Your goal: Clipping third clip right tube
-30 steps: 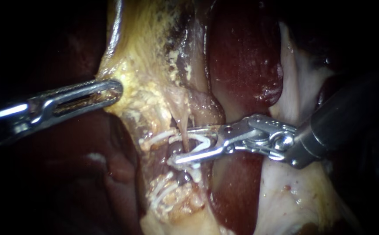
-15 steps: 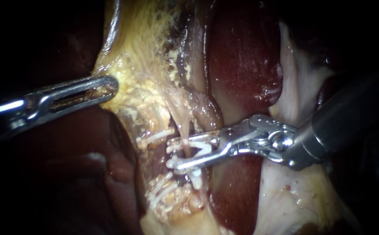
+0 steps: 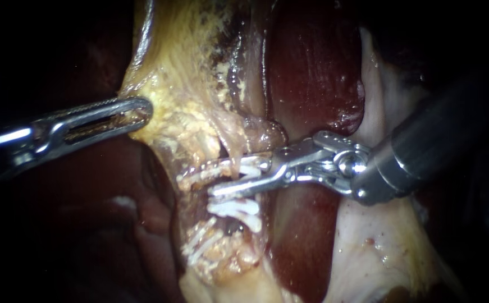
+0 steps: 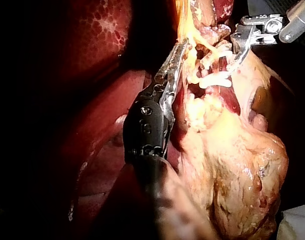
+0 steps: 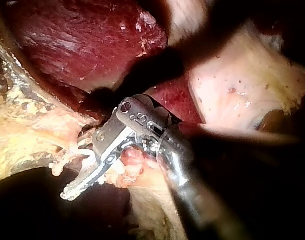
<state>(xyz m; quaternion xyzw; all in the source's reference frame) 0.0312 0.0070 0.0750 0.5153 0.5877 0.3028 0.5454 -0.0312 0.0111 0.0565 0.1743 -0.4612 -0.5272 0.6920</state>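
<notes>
Endoscope view: right instrument (image 3: 224,178) comes in from the right, across the dark red liver (image 3: 311,73). Its jaws are still apart, holding an open white clip (image 3: 251,170) around the right tube (image 3: 234,154). That tube is a thin pale strand running down from the yellow fatty tissue (image 3: 182,95) and passing between the jaws. A second white clip (image 3: 234,207) sits on the tissue just below the lower jaw, apart from it. More white clips (image 3: 205,247) lie further down.

Left instrument (image 3: 143,109) comes in from the left, well apart from the right one. Its long slotted jaws are pressed together on the edge of the fatty tissue.

Left wrist view: left instrument (image 4: 181,47) pinches the yellow tissue, and the right instrument (image 4: 232,60) is ahead of it, beside the clips.

Right wrist view: right instrument (image 5: 80,175) shows narrow jaws on pale strands, but the clip itself is hard to tell.
</notes>
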